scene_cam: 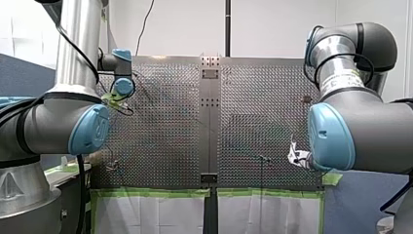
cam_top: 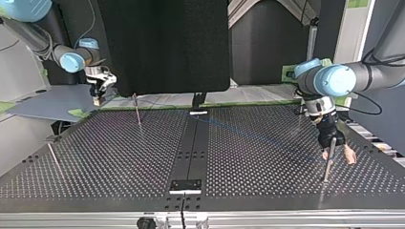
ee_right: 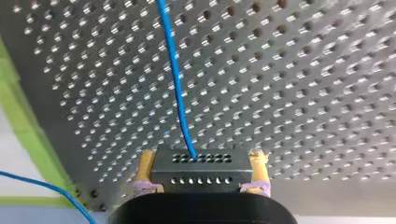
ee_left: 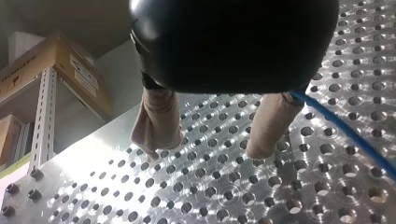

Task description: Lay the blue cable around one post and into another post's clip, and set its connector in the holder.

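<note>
Table [cam_top: 119, 157]: perforated steel.
Right gripper [ee_right: 201, 169]: pinches connector [ee_right: 201, 161], probably keeping blue cable [ee_right: 175, 79] taut.
Left gripper [ee_left: 212, 140]: jaws spread, ready to guide.

The tabletop [ee_right: 303, 70] is perforated metal with a dull sheen. The cable [ee_right: 175, 79] looks like smooth, glossy plastic; the connector [ee_right: 201, 170] is matt and dark.

Top view: my right hand [cam_top: 99, 99] hangs at the counter's [cam_top: 262, 162] far left corner, a post [cam_top: 137, 110] just to its right. My left hand [cam_top: 338, 155] stands at the near right, just beside a second post [cam_top: 327, 164], and a third post [cam_top: 53, 160] leans at the near left. The cable [cam_top: 258, 135] crosses the counter between the two hands, from the connector [ee_right: 196, 170] between my right hand's fingers to beside one finger [ee_left: 271, 126] of my left hand.
</note>
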`<control>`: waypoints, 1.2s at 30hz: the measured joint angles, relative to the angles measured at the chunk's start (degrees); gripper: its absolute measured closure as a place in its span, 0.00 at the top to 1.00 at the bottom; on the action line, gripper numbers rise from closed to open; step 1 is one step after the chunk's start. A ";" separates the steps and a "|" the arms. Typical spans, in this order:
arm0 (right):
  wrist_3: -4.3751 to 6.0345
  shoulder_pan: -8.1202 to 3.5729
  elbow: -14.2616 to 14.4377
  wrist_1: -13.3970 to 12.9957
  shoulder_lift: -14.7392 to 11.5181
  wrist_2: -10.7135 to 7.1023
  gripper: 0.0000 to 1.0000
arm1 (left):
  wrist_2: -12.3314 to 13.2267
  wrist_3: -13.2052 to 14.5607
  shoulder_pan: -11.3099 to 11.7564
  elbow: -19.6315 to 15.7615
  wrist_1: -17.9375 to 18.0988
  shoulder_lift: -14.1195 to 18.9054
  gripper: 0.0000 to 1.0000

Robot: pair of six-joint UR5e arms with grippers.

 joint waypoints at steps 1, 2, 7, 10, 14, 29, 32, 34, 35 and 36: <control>0.00 0.05 0.09 0.05 -0.49 -0.20 0.00 | 0.00 0.10 0.00 0.00 -0.01 0.00 1.00; 0.02 0.12 0.18 0.17 -1.12 -0.42 0.00 | 0.00 0.15 0.00 0.01 -0.02 0.00 1.00; 0.33 0.30 0.79 0.73 -3.64 -0.66 0.00 | 0.03 0.22 0.00 -0.01 -0.05 0.00 1.00; 1.43 0.22 1.91 0.26 -5.24 -0.66 0.00 | 0.04 0.14 0.00 0.00 -0.08 0.00 1.00; 2.78 0.35 2.91 0.10 -7.43 -0.66 0.00 | 0.06 0.11 0.00 -0.01 -0.23 0.00 1.00; 4.10 0.80 4.77 3.74 -14.73 0.65 0.00 | 0.05 0.15 0.03 -0.02 -0.29 0.00 1.00; 4.89 0.82 4.77 5.23 -16.24 0.45 0.00 | 0.07 0.11 0.06 -0.02 -0.31 0.00 1.00; 5.33 0.81 4.76 6.09 -17.12 0.04 0.00 | 0.08 0.08 0.08 0.00 -0.30 0.00 1.00; 5.52 0.77 4.75 6.69 -17.71 -0.37 0.00 | 0.09 0.07 0.08 0.00 -0.30 0.00 1.00; 5.61 0.73 4.74 7.14 -18.16 -0.73 0.00 | 0.09 0.06 0.08 0.00 -0.28 0.00 1.00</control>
